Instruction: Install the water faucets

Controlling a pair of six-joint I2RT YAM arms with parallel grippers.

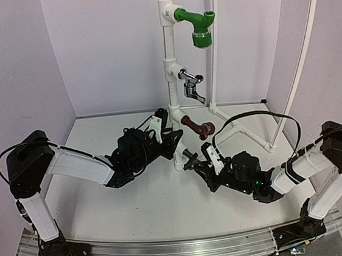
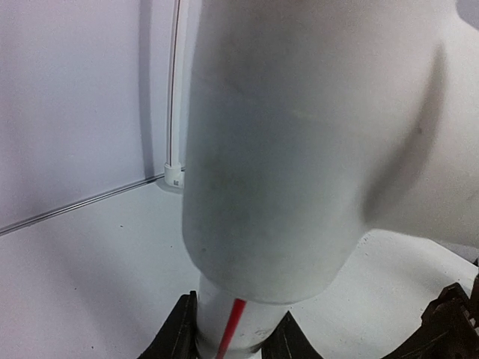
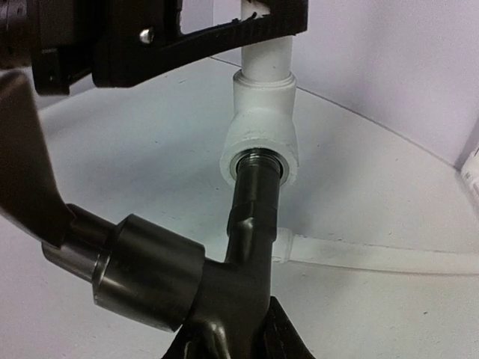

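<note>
A white upright pipe (image 1: 170,73) carries a green faucet (image 1: 196,22) at the top, a silver faucet (image 1: 191,84) below it and a brown faucet (image 1: 196,127) lower down. My left gripper (image 1: 173,135) is shut on the pipe (image 2: 239,321) just under a white fitting (image 2: 299,149). My right gripper (image 1: 203,167) is shut on the dark grey-black faucet (image 3: 224,262). The faucet's threaded end sits in the mouth of the lowest white fitting (image 3: 262,134). It shows small in the top view (image 1: 191,159), at the pipe's foot.
A thin white tube frame (image 1: 301,59) rises at the right and its foot bars (image 1: 244,129) lie on the white table. A white bar (image 3: 374,258) lies behind the fitting. Purple walls close the back and both sides.
</note>
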